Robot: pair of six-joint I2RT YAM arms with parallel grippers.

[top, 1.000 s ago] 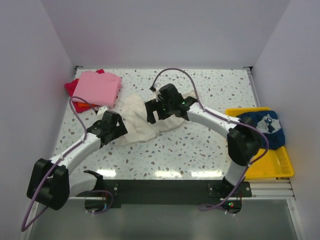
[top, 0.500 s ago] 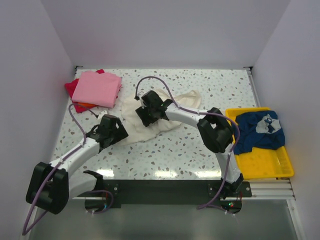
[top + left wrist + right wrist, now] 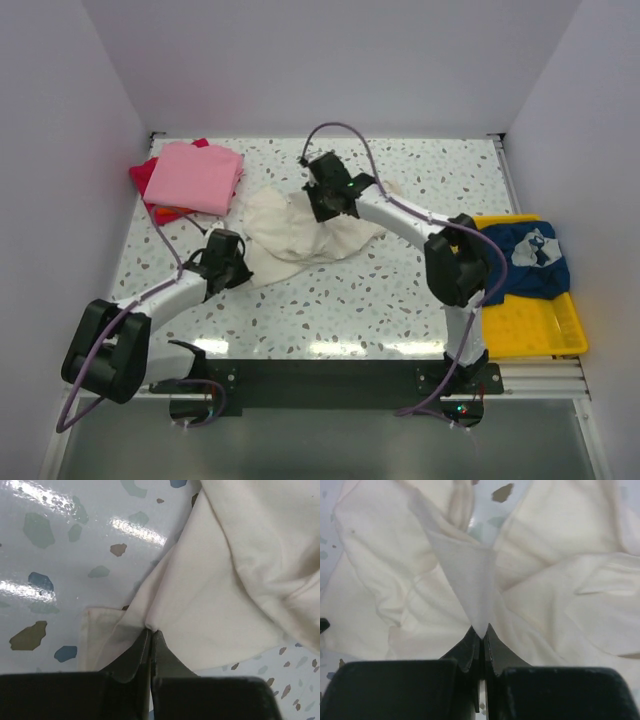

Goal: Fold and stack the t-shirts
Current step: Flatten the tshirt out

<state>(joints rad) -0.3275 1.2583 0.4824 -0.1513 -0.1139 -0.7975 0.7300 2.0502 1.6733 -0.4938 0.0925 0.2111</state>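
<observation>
A large cream t-shirt (image 3: 300, 232) lies crumpled in the middle of the table. My left gripper (image 3: 240, 262) is shut on its near left edge; the pinched fold (image 3: 150, 627) shows between the dark fingers. My right gripper (image 3: 322, 205) is shut on a raised fold (image 3: 481, 625) at the shirt's far side, pulling the cloth into a peak. A folded pink t-shirt (image 3: 198, 176) lies on red (image 3: 143, 176) and orange (image 3: 160, 211) ones at the far left. A navy t-shirt with white print (image 3: 525, 258) sits in the tray.
A yellow plastic tray (image 3: 525, 325) stands at the right edge of the table. White walls close in the left, back and right. The speckled tabletop (image 3: 340, 300) runs between the cream shirt and the arm bases.
Both grippers have closed on the cream shirt. The right gripper moved toward the far side with its fold. The left gripper shifted slightly nearer and stays at the shirt's near left edge.
</observation>
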